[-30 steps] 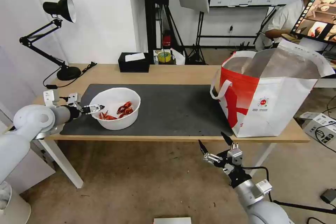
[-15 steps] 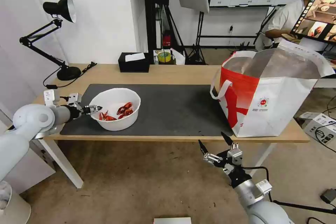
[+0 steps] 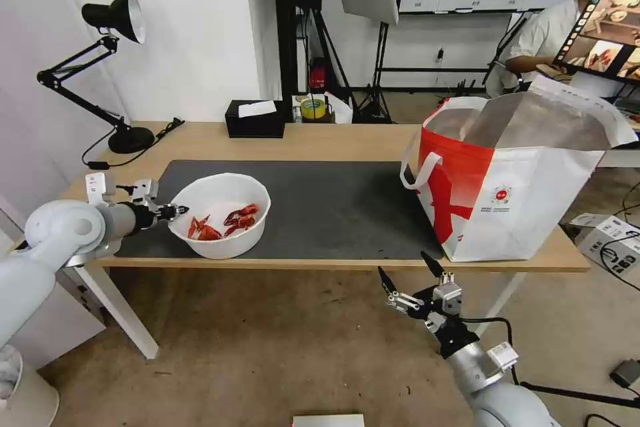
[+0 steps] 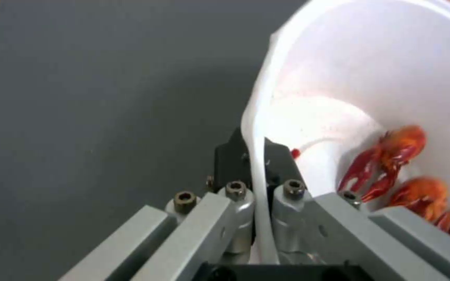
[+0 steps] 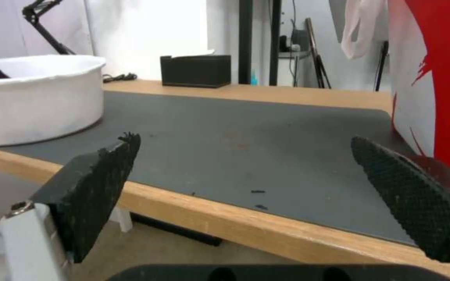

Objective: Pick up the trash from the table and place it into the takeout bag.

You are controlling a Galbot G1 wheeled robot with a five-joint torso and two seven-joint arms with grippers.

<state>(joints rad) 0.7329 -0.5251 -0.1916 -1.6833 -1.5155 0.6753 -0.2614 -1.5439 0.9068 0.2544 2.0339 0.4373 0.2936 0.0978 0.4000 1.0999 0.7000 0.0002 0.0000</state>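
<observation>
The trash on the table (image 3: 333, 140) is a white bowl (image 3: 220, 215) holding red shells (image 3: 227, 221), at the front left of the dark grey mat (image 3: 333, 203). My left gripper (image 3: 179, 211) is shut on the bowl's left rim; the left wrist view shows the thin white bowl (image 4: 371, 97) wall pinched between its fingers (image 4: 225, 156), with shells (image 4: 391, 156) inside. The takeout bag (image 3: 513, 180) stands open at the table's right end. My right gripper (image 3: 407, 272) is held open just in front of the table's front edge, left of the bag (image 5: 433, 78).
A black tissue box (image 3: 255, 119) sits at the table's back edge, and a yellow tape roll is off the table behind it. A black desk lamp (image 3: 110, 73) stands at the back left corner. A person sits at a monitor behind the bag.
The bowl has slid toward the table's front edge and tilted a little, drawn along by my left gripper. The right arm has not moved.
</observation>
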